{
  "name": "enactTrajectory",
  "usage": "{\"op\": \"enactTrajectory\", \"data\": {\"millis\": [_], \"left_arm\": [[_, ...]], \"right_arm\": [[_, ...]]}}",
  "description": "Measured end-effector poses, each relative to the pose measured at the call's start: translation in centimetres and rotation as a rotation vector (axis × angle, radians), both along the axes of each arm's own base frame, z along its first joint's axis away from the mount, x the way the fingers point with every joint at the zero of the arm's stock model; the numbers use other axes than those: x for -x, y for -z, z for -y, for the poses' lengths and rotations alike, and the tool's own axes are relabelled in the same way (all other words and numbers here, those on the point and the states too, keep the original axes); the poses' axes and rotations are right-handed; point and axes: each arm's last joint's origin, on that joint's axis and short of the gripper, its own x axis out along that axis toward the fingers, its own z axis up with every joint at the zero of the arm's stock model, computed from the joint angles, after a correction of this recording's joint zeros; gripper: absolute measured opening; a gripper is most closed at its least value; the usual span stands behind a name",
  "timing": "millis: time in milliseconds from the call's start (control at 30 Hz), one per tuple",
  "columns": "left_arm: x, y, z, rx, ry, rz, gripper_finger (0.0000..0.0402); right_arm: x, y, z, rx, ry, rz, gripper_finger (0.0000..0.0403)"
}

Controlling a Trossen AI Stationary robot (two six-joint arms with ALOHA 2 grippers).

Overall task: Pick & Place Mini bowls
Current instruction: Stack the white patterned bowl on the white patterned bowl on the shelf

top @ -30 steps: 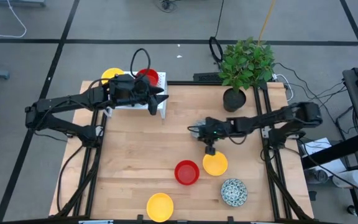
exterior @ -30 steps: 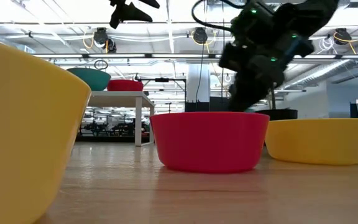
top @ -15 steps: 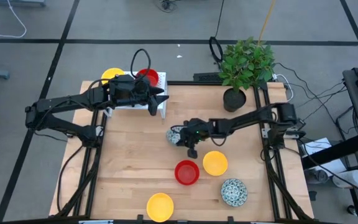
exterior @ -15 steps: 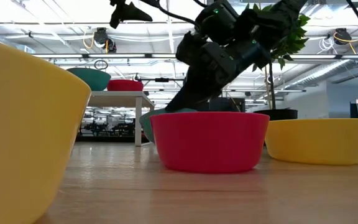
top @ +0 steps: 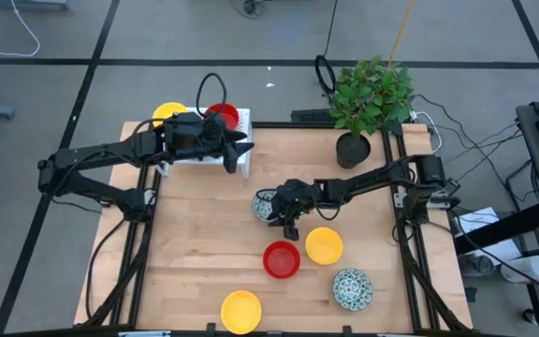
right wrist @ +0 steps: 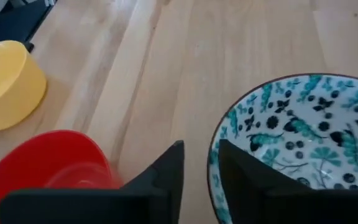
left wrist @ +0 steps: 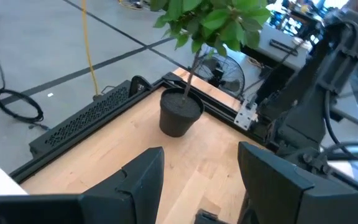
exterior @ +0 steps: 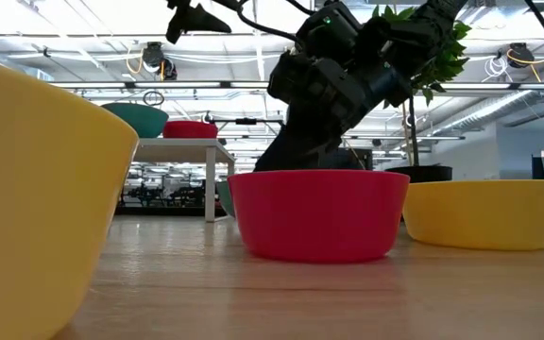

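A: Where is the patterned bowl (top: 264,205)?

B: On the table (top: 204,243), just left of centre in the high view. The right gripper (top: 286,208) is right at its rim. In the right wrist view the same bowl fills the lower right, and its rim sits at the narrow gap between the two dark fingers (right wrist: 166,174).

A: Gripped, then?

B: Hard to say. The fingers stand only narrowly apart with the rim at them, but whether they pinch it or have let go I cannot tell.

A: And the other bowls?

B: Below the gripper in the high view, a red bowl (top: 282,259) and a yellow bowl (top: 324,245) lie side by side. A second patterned bowl (top: 352,288) lies at lower right, and another yellow bowl (top: 240,311) at the bottom edge. A yellow one (top: 168,113) and a red one (top: 222,114) sit at upper left, on the white stand (top: 241,126).

A: The left arm?

B: The left gripper (top: 247,146) hangs over the stand at upper left, well apart from the patterned bowl, fingers half open and holding nothing. Its wrist view looks towards the plant pot (left wrist: 180,112).
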Motion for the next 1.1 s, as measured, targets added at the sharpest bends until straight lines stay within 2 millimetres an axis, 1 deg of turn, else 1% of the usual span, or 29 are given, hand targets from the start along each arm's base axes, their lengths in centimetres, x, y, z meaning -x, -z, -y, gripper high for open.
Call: {"op": "enactTrajectory", "data": {"millis": [133, 233, 367, 467, 600, 700, 867, 1000, 1100], "left_arm": [[0.0, 0.0, -0.1, 0.030, -0.068, 0.020, 0.0207], [0.1, -0.1, -0.2, 0.047, -0.082, 0.028, 0.0207], [-0.2, -0.2, -0.1, 0.040, -0.077, 0.056, 0.0207], [-1.0, -0.3, 0.1, 0.030, -0.063, 0.092, 0.0207], [-2.7, 0.4, 0.6, 0.002, -0.023, 0.098, 0.0207], [-4.0, 1.6, 1.1, -0.008, 0.005, 0.050, 0.0207], [-6.0, 3.8, 2.2, 0.027, 0.046, -0.024, 0.0207], [-7.3, 5.7, 3.7, 0.044, 0.109, -0.102, 0.0207], [-7.8, 6.9, 4.9, 0.059, 0.168, -0.168, 0.0207]], "right_arm": [[0.0, -0.1, 0.0, -0.031, 0.024, -0.008, 0.0124], [0.2, -0.9, 0.2, -0.059, 0.047, 0.003, 0.0144], [0.8, -3.0, 0.7, -0.094, 0.057, 0.043, 0.0163], [1.9, -5.4, 1.2, -0.108, 0.050, 0.069, 0.0171], [4.5, -8.9, 1.7, -0.078, 0.052, 0.075, 0.0173], [6.7, -11.4, 1.9, -0.054, 0.053, 0.096, 0.0170], [11.0, -15.3, 2.1, -0.034, 0.084, 0.150, 0.0170], [14.6, -17.6, 1.9, 0.009, 0.147, 0.190, 0.0170], [17.1, -18.7, 1.8, 0.018, 0.212, 0.197, 0.0171]]}}
